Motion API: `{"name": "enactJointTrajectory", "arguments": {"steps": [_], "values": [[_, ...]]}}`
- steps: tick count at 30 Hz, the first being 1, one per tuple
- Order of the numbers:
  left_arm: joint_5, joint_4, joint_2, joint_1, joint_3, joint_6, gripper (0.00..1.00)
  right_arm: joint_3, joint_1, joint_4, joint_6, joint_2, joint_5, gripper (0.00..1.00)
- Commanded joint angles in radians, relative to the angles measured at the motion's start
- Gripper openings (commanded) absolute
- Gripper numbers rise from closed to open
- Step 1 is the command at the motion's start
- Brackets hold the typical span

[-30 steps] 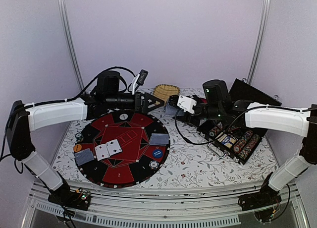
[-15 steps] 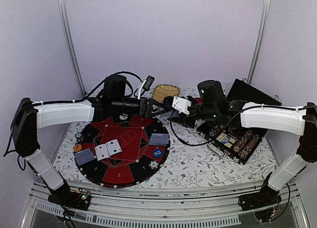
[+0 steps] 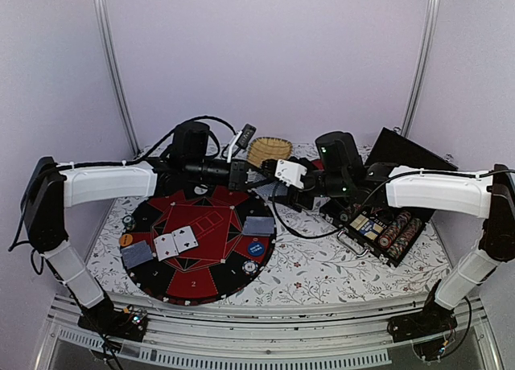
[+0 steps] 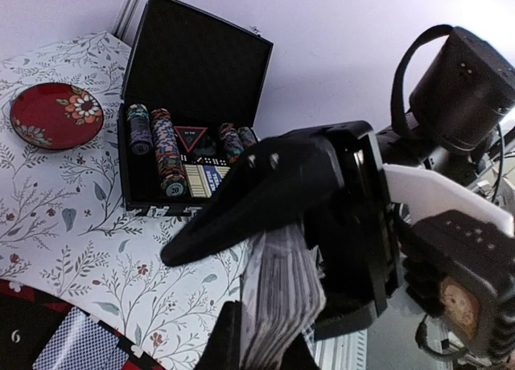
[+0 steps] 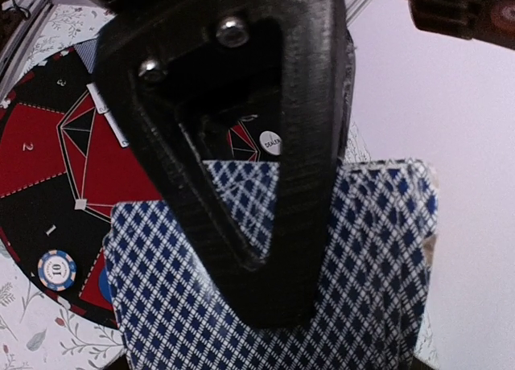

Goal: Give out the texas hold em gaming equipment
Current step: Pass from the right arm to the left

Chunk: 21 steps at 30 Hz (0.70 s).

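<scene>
Behind the round red-and-black board (image 3: pixel 213 285), my right gripper (image 3: pixel 275 185) holds a deck of blue-backed playing cards (image 4: pixel 282 293) upright. Its black finger (image 4: pixel 241 209) lies along the deck's side. My left gripper (image 3: pixel 260 175) meets the deck and is shut at its outer edge, on the top card as far as I can see. One left finger (image 5: pixel 265 145) lies flat over the card backs (image 5: pixel 362 289). On the board lie two face-up cards (image 3: pixel 175 243), face-down cards (image 3: pixel 257 225), a blue chip (image 3: pixel 256 247) and a white chip (image 3: pixel 250 266).
An open black case of chips (image 3: pixel 382 229) stands at the right, under the right forearm. A straw basket (image 3: pixel 268 149) sits behind the grippers. A red plate (image 4: pixel 55 115) lies left of the case. A dealer button (image 5: pixel 271 142) rests on the board's far rim.
The left arm has reached right and the right arm has come left with the deck, so they now meet. The left jaws went from wide open to shut at the deck.
</scene>
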Motion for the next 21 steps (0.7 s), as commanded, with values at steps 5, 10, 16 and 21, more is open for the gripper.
{"name": "enactJointTrajectory", "arguments": {"steps": [5, 10, 16, 21], "values": [[-0.047, -0.075, -0.035, -0.004, 0.011, 0.056, 0.0, 0.023, 0.01, -0.029, -0.019, -0.015, 0.072, 1.0], [-0.039, -0.072, -0.032, -0.002, 0.013, 0.049, 0.0, 0.016, 0.035, -0.039, -0.033, 0.002, 0.145, 0.99], [-0.013, -0.061, -0.025, 0.003, 0.013, 0.041, 0.0, 0.024, 0.046, -0.02, -0.034, 0.027, 0.17, 0.82], [0.014, -0.027, -0.03, 0.015, -0.003, 0.019, 0.0, 0.027, 0.045, -0.02, -0.029, 0.035, 0.174, 0.66]]}}
